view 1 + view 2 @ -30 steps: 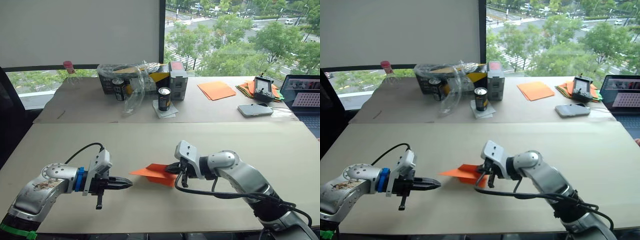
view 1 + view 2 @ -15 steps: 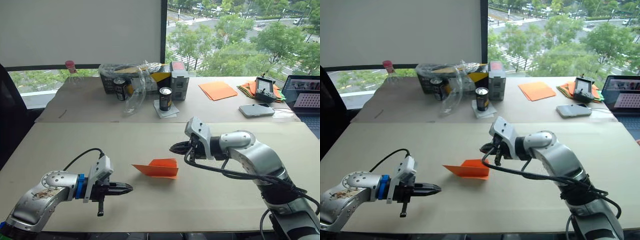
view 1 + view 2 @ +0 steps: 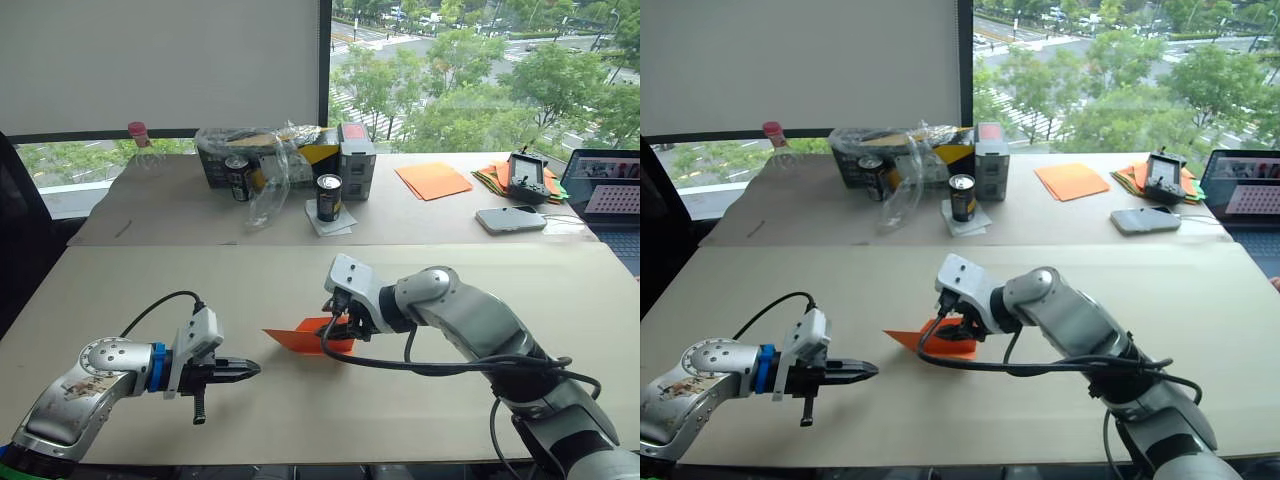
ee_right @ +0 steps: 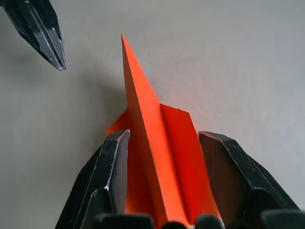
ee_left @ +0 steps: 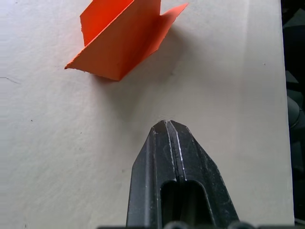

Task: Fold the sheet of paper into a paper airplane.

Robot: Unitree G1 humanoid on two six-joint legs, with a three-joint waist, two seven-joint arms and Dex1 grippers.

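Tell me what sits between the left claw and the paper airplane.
Nothing: bare table separates the shut left claw from the paper airplane, seen in the left wrist view.

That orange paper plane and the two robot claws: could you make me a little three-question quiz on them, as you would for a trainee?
1. True or false: the left gripper has its fingers pressed together and touches nothing.
2. The right gripper is: A) shut on the plane, B) open with a finger on each side of the plane's tail, C) raised far above the table.
3. Which way does the nose of the paper airplane point?

Key:
1. True; it sits apart from the plane.
2. B; the upright fold stands between the spread fingers.
3. Toward the left gripper, to the robot's left.
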